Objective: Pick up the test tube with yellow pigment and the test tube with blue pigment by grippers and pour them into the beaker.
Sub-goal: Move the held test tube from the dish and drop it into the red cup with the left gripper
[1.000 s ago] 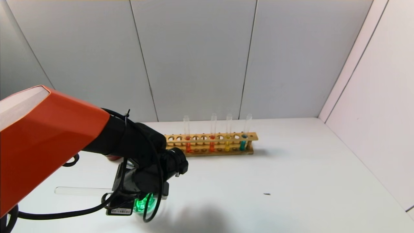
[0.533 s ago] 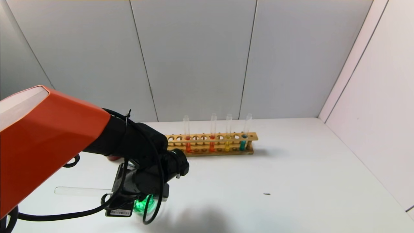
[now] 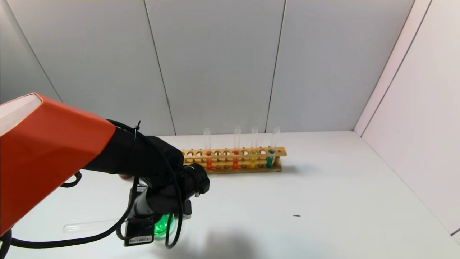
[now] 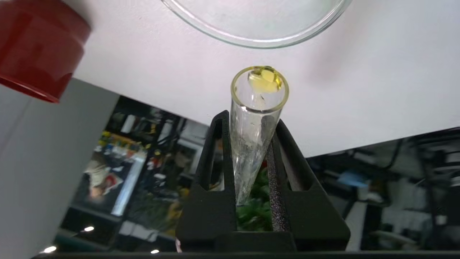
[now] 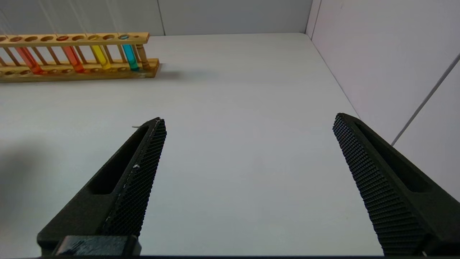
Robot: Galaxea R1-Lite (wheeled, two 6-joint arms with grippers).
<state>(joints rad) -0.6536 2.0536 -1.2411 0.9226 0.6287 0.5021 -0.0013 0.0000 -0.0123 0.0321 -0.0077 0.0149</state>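
One barcode label (image 3: pixel 136 240), text unreadable.

Right claw (image 5: pixel 248 136) spread wide above white counter (image 5: pixel 233 90), wooden rack (image 5: pixel 77 54) far off, holding orange-red, yellow, blue tubes

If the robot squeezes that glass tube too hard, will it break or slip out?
The test tube looks like thin clear glass, so it is probably fragile under a hard pinch. The left gripper is shut on it with textured pads, which likely helps against slipping. It is round and smooth, so if set down it would probably roll.
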